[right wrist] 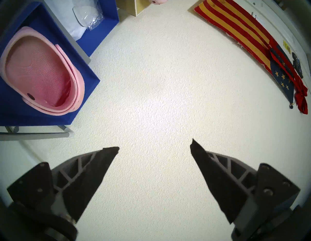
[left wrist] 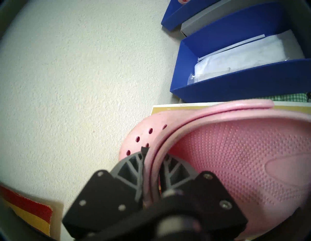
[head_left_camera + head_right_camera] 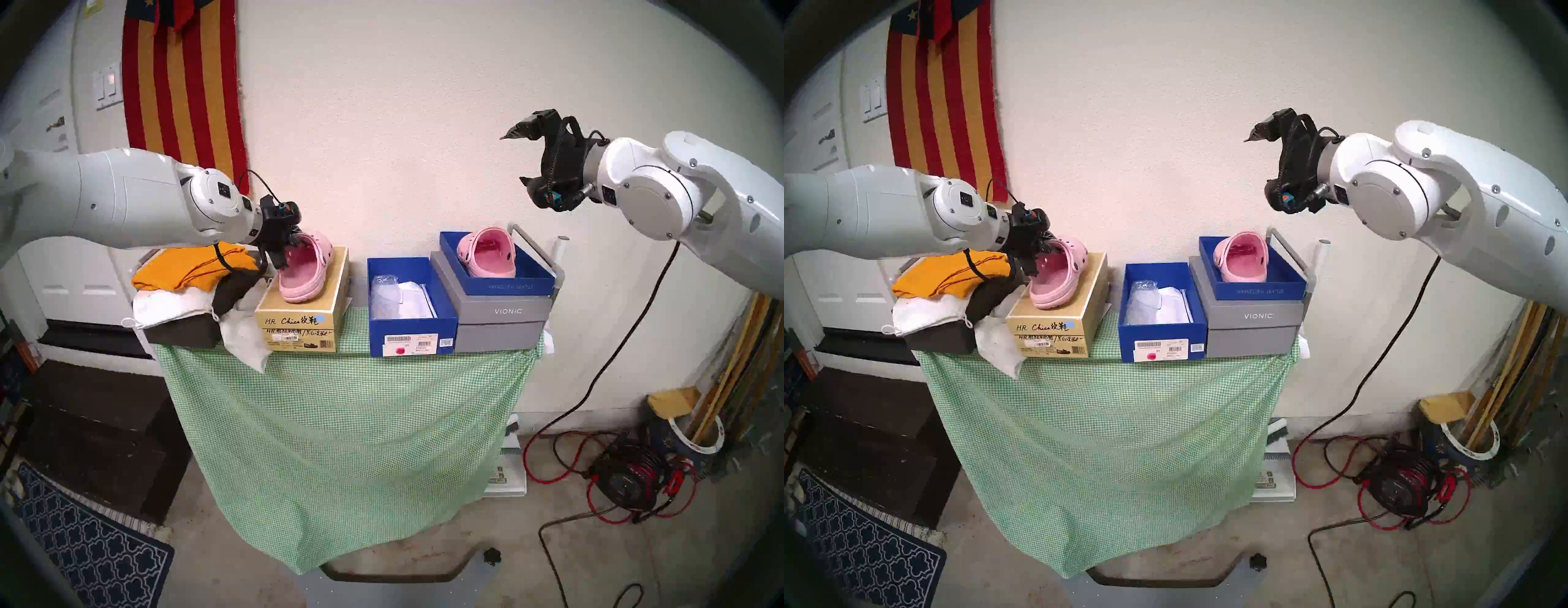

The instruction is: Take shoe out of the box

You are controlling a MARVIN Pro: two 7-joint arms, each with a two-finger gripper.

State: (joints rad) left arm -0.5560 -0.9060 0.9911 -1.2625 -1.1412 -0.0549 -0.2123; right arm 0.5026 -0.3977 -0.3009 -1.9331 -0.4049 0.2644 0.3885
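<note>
Green-checked table cloth [image 3: 339, 424]; left gripper [image 3: 283, 254] clamps pink clog [image 3: 303, 271] on gold box [image 3: 305, 314]; right gripper [image 3: 519, 157] spread wide, empty, near white wall [image 3: 403, 106].

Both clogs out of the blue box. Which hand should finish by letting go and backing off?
Left. The left hand is shut on the pink clog sitting on the gold box. The right hand is open, empty, raised.

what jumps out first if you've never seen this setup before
The left gripper clamped on the rim of a pink clog atop the gold box. Its twin clog sits in a blue lid on the grey Vionic box, while the blue box between them holds only white paper and clear plastic. The right gripper hangs open, high.
</note>
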